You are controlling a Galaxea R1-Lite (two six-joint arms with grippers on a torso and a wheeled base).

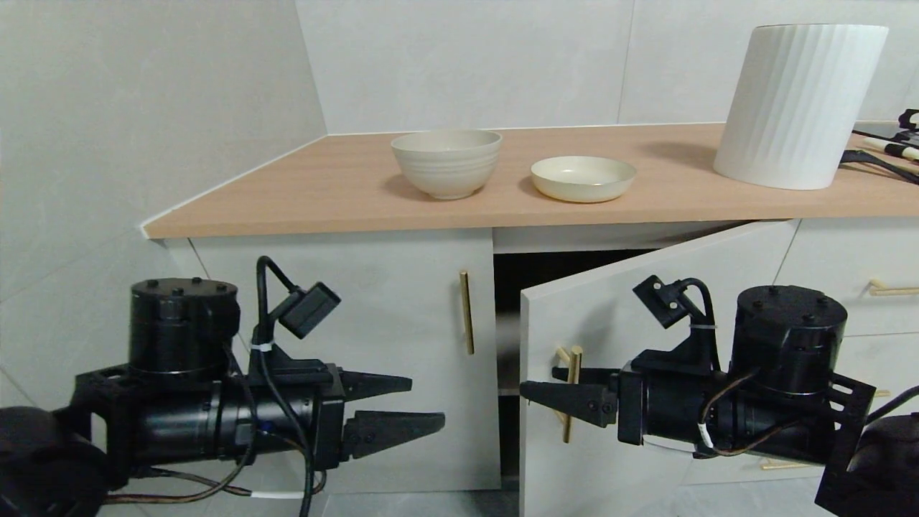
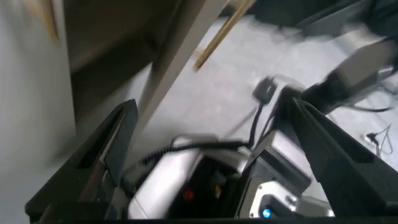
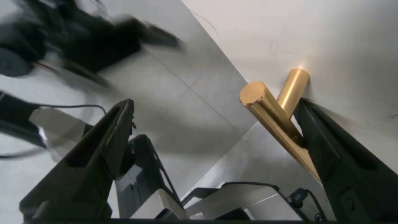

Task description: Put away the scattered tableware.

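A cream bowl [image 1: 446,162] and a shallow cream dish [image 1: 583,178] stand side by side on the wooden counter [image 1: 301,194]. Below it, the right cabinet door [image 1: 617,287] hangs partly open. My right gripper [image 1: 556,388] [image 3: 216,109] is open, its fingers on either side of that door's gold handle [image 1: 572,391] [image 3: 280,118]; the bar lies against one finger [image 3: 329,155]. My left gripper [image 1: 427,402] [image 2: 211,106] is open and holds nothing, level with the closed left door [image 1: 344,301]. The door edge and the gold handle [image 2: 221,37] show beyond it in the left wrist view.
A tall white ribbed cylinder [image 1: 797,104] stands on the counter at the right, with dark utensils [image 1: 883,154] behind it. The left door has its own gold handle [image 1: 467,312]. Drawers with gold pulls [image 1: 890,289] lie further right. Walls close in at the left and back.
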